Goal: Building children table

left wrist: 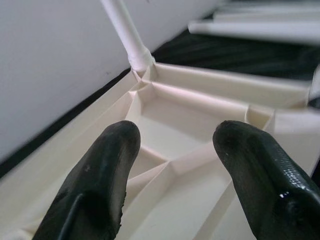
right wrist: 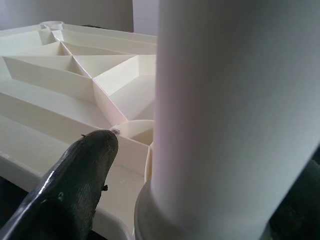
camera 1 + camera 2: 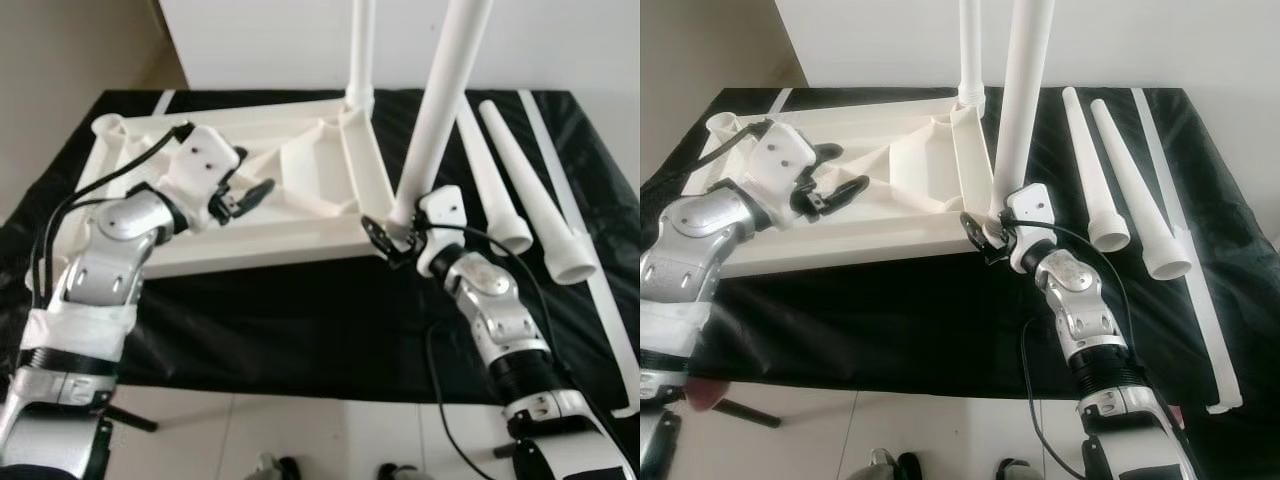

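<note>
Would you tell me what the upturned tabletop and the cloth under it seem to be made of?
Tabletop: apparently moulded plastic, cream, smooth with a slight sheen; thin ribs divide its underside into compartments. Cloth: looks like thin black fabric or sheeting, creased and faintly shiny, though which cannot be told.

home room | white wall (image 3: 280, 40) | tiled floor (image 3: 300, 430) | black-draped table (image 3: 300, 330)

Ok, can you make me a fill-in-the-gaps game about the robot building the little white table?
1. The tabletop lies upside down on a ____ cloth.
2. The right gripper holds a white ____ upright at the tabletop's near corner.
3. Beside the tabletop, ____ loose legs lie on the cloth.
4. The left gripper hovers over the tabletop with its fingers ____.

Missing words: black; leg; two; open
</note>
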### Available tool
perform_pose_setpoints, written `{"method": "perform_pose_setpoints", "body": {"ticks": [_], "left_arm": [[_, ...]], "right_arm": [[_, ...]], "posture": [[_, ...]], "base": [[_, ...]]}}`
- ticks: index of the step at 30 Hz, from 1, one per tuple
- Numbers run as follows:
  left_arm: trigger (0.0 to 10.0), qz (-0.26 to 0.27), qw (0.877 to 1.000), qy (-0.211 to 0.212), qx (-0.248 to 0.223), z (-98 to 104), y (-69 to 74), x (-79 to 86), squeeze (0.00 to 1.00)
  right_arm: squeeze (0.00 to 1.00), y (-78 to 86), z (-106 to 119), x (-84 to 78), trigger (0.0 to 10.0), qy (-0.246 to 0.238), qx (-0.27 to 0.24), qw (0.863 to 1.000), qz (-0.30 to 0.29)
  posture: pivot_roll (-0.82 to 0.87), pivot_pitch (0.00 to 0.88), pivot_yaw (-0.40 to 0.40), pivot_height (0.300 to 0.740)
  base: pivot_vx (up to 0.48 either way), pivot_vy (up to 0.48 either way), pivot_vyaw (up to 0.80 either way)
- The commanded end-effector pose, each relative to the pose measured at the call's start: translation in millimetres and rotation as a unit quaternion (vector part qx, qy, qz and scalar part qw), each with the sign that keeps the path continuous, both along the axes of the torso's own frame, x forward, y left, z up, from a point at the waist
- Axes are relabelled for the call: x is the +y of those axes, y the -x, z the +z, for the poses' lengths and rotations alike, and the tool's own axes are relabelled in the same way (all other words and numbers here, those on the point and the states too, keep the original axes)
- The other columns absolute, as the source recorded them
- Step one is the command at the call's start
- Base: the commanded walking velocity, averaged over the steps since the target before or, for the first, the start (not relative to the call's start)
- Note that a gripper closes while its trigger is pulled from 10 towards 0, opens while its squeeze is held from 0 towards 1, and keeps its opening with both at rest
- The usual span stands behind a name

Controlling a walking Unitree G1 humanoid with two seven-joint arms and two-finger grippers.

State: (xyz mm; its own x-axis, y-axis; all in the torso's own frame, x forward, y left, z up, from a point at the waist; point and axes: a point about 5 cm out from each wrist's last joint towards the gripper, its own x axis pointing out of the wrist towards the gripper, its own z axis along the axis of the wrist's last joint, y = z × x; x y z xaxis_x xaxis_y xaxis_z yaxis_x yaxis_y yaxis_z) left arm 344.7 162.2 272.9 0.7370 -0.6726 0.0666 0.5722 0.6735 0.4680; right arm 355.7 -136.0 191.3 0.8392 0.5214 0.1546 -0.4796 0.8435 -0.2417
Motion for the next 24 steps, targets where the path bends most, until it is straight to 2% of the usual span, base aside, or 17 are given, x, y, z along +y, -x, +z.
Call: {"method": "perform_pose_setpoints", "body": {"ticks": [1, 3, 4, 5, 8, 18, 24], "left_arm": [[0.0, 0.067, 0.996, 0.063, 0.019, -4, -7.2, 12.1, 0.0], [0.0, 0.072, 0.994, 0.072, 0.027, -6, -8.5, 13.1, 0.0], [0.0, 0.089, 0.99, 0.099, 0.048, -9, -12.3, 16.4, 0.0], [0.0, 0.089, 0.99, 0.099, 0.048, -9, -12.3, 16.4, 0.0], [0.0, 0.112, 0.979, 0.147, 0.081, -14, -18.5, 21.1, 0.0], [0.0, 0.112, 0.977, 0.164, 0.081, -10, -19.3, 21.9, 0.0], [0.0, 0.109, 0.98, 0.148, 0.072, -7, -18.8, 22.3, 0.0]], "right_arm": [[0.0, 0.5, -2, 0.2, 10.0, -0.009, 0.001, 1.0, 0.0], [0.0, 0.5, -2, 0.2, 10.0, -0.009, 0.001, 1.0, 0.0], [0.0, 0.4, -2, 0.6, 10.0, -0.01, 0.001, 1.0, 0.0], [0.0, 0.4, -2, 0.6, 10.0, -0.01, 0.001, 1.0, 0.0], [0.0, -0.7, -1, -0.4, 10.0, -0.011, 0.0, 1.0, -0.003], [0.0, -0.6, 0, -1.3, 10.0, -0.013, -0.001, 1.0, -0.005], [0.0, -0.3, -1, -0.8, 10.0, -0.015, -0.001, 1.0, -0.006]], "posture": [[-0.06, 0.159, 0.077, 0.74], [-0.06, 0.159, 0.077, 0.74], [-0.06, 0.158, 0.078, 0.74], [-0.06, 0.158, 0.078, 0.74], [-0.06, 0.159, 0.079, 0.74], [-0.06, 0.163, 0.082, 0.74], [-0.05, 0.161, 0.083, 0.74]], "base": [[0.0, 0.0, 0.0], [0.0, 0.0, 0.0], [0.0, 0.0, 0.0], [0.0, 0.0, 0.0], [0.0, 0.0, 0.0], [0.0, 0.0, 0.0], [0.0, 0.0, 0.0]]}}
